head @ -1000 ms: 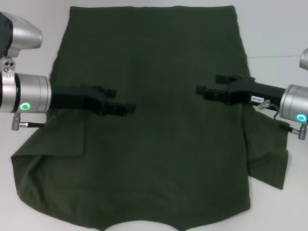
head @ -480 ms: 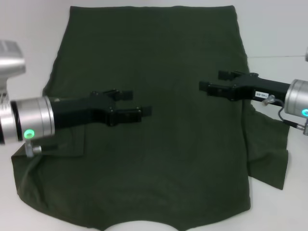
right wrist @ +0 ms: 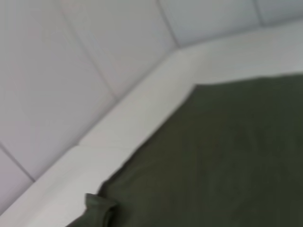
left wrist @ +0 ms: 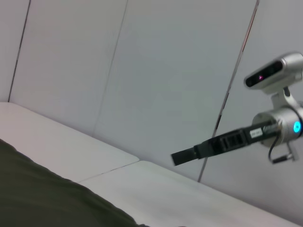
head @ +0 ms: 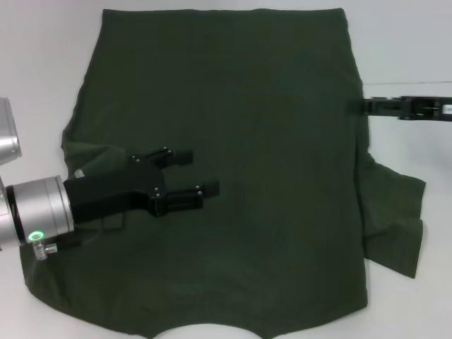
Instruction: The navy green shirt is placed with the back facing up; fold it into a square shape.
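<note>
The left tool hangs with its fingers spread over the left half of the navy green shirt, which lies flat, plain side up, on the white surface; the right tool sits at the shirt's right edge, and whether it is spread or pressed together I cannot tell. The left sleeve already looks folded inward, so the next move probably calls for gripping a side edge or sleeve to turn inward. The collar end runs out of the head view, and the left sleeve is partly hidden under the arm.

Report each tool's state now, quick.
Left tool: open, holding nothing, above the navy green shirt.
Right tool: at the shirt's right edge; open or closed cannot be told.
</note>
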{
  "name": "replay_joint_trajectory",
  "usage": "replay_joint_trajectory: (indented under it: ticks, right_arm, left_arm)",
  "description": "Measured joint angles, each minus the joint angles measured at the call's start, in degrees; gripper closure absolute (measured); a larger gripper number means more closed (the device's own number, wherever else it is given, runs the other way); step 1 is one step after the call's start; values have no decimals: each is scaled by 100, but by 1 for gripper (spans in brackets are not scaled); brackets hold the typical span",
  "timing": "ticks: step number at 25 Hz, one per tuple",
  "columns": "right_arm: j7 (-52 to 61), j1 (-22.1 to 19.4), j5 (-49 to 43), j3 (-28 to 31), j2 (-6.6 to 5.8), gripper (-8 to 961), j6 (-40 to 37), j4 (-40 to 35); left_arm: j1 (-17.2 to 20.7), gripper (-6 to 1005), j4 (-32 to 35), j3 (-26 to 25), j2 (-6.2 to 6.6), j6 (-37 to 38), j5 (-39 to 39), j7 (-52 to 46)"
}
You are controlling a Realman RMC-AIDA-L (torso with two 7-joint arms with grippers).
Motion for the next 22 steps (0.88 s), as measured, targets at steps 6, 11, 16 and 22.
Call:
replay_joint_trajectory:
  ticks: [6,11,16,22]
  right_arm:
    - [1415,176,-1355,1113,-185,75,-887,-231]
    - [2139,193,-2070,1477,-269,75,-1357,-286]
    - [2570,91,-2378,1649,-295,75,-1677,-286]
    - [2870,-58,-2484,1645,-335,76,-1830,-221]
  left_arm:
    - [27,90,-2,125,-5,-38,76,312]
    - [86,90,-5,214,-32,-127,162,758]
    - [62,91,-5,340,-46,-388,167,869]
    - [50,91,-5,364,-56,-575,150,1025]
